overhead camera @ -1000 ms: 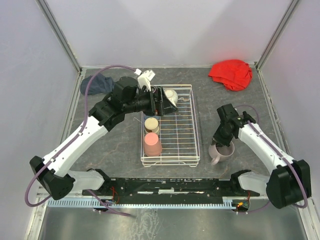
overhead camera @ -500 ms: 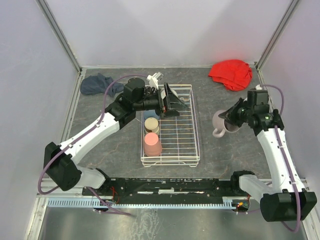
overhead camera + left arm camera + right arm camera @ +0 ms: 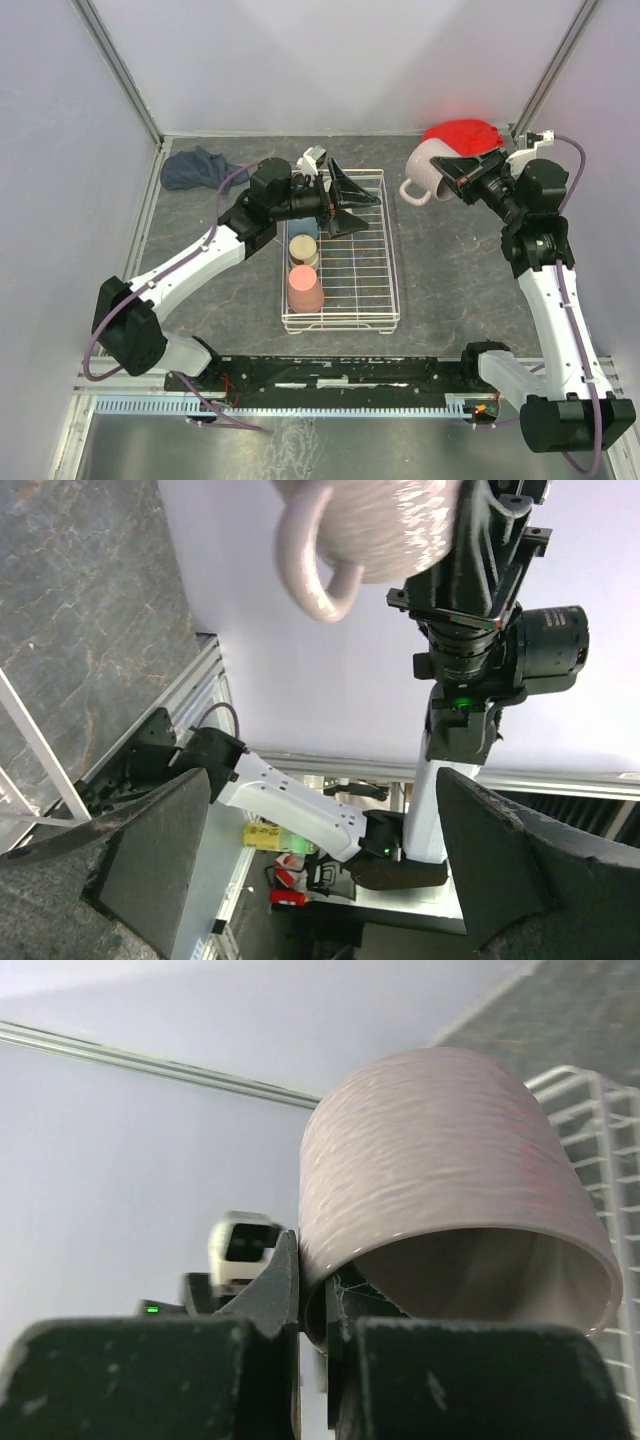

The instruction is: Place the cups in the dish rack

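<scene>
My right gripper (image 3: 457, 176) is shut on the rim of the mauve-pink mug (image 3: 426, 168) and holds it in the air, on its side, to the right of the white wire dish rack (image 3: 372, 262) at its far end. In the right wrist view the mug (image 3: 440, 1190) fills the frame, its wall pinched by that gripper (image 3: 316, 1305). My left gripper (image 3: 345, 200) is open and empty over the rack's far end; its wrist view shows wide-open fingers (image 3: 150, 865) and the mug (image 3: 370, 530) above. A salmon-orange tumbler (image 3: 305, 288) and a tan-topped cup (image 3: 304, 248) stand in the rack's left side. The cream mug is hidden.
A red cloth (image 3: 472, 132) lies at the far right corner, just behind the held mug. A dark blue cloth (image 3: 195, 168) lies at the far left. Walls close in the table on three sides. A rack corner shows in the right wrist view (image 3: 600, 1110).
My right arm lifted the pink mug off the table beside the rack and swung it up and back. My left gripper stayed open and turned right.
</scene>
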Tool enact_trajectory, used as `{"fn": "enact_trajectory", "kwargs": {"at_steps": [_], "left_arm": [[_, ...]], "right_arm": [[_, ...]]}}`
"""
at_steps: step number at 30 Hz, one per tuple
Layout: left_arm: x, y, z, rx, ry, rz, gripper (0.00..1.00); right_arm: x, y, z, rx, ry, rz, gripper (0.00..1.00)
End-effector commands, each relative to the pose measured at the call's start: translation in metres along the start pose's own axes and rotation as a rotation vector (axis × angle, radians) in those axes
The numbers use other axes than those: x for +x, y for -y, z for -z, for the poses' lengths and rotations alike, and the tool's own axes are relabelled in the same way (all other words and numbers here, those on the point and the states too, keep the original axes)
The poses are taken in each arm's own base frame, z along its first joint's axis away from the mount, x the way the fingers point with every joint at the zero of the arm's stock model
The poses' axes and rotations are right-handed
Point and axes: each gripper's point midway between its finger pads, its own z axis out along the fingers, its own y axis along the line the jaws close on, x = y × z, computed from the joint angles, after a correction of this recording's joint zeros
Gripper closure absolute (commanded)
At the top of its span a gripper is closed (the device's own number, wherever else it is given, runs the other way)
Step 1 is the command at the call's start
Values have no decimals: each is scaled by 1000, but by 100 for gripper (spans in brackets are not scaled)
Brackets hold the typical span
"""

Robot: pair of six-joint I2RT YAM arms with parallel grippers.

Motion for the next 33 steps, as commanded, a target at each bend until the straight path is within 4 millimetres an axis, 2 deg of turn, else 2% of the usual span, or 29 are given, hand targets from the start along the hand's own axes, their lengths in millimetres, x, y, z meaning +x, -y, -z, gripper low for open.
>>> {"fn": "enact_trajectory", "kwargs": {"at_steps": [1,3,7,11,19,25,29,33], "left_arm": [[-11,29,-2,128,28,25,1],[-15,30,-8,137,28,18,1],[-24,48,-16,214,33,4,2],[-32,59,-25,239,37,-9,2],[-38,71,-35,283,22,-14,5],[-31,65,-42,234,-13,-22,25],[-28,57,-42,212,-14,-21,42],[-27,58,-41,213,-11,-27,51]], "right_arm": [[-25,-95,23,-396,85,-84,99],[-25,-99,23,-423,74,-126,99],[-24,-101,25,-426,66,-137,99],[-21,-109,24,-449,46,-160,99],[2,-118,17,-445,-22,-124,99],[15,-120,5,-451,-54,-117,99],[21,-122,-2,-456,-73,-117,100],[23,-120,-5,-451,-74,-120,99]]}}
